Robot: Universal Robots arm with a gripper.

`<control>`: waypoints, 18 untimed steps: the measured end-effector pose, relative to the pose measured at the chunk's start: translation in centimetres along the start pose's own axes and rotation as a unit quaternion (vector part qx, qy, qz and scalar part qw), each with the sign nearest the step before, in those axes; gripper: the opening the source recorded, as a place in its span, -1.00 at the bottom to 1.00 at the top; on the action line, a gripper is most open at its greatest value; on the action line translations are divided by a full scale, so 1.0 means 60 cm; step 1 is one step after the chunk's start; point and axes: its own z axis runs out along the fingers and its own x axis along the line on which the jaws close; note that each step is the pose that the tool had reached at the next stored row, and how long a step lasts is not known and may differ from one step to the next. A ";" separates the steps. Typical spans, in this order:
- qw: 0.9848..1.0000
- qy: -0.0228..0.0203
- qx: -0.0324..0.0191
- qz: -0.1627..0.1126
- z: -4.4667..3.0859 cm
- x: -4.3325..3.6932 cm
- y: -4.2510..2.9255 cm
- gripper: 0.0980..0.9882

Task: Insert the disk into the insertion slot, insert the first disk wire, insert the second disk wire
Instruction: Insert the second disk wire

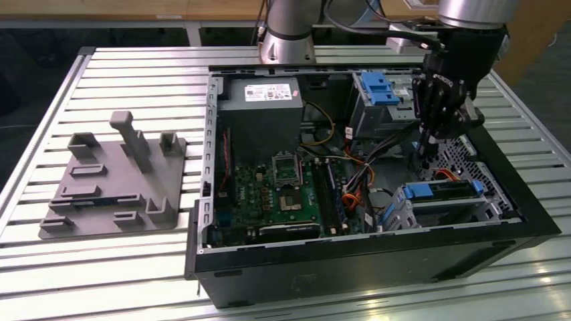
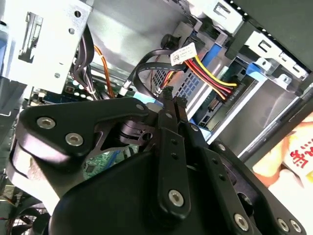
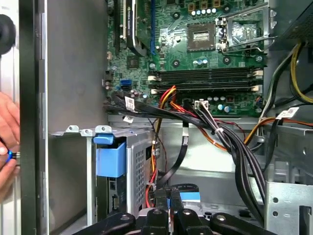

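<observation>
One disk [image 1: 443, 194] sits already in the insertion slot [image 1: 406, 215], at the exterior view's lower right of the case, below my gripper [image 1: 430, 155]; its long axis runs across the cage. My fingers [image 2: 168, 98] are closed together, pinching a black cable; the second wrist view shows the disk's connector edge just beyond them.

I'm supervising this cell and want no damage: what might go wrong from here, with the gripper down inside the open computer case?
1. The black gripper hangs among loose red, yellow and black wires near the dark disk in its blue carrier frame; it might snag or tug them.
2. A person's hand is just outside the case wall, perhaps within the arm's reach.
</observation>
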 end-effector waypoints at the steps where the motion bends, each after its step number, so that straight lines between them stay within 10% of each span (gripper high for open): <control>1: 1.000 -0.001 0.000 0.000 0.000 0.000 0.000 -0.89; 7: 1.000 -0.001 -0.001 0.000 0.000 0.001 -0.002 -0.89; 13: 1.000 -0.001 -0.024 -0.006 0.000 0.001 -0.025 -0.89; 18: 1.000 -0.003 -0.027 -0.007 0.000 0.001 -0.030 -0.89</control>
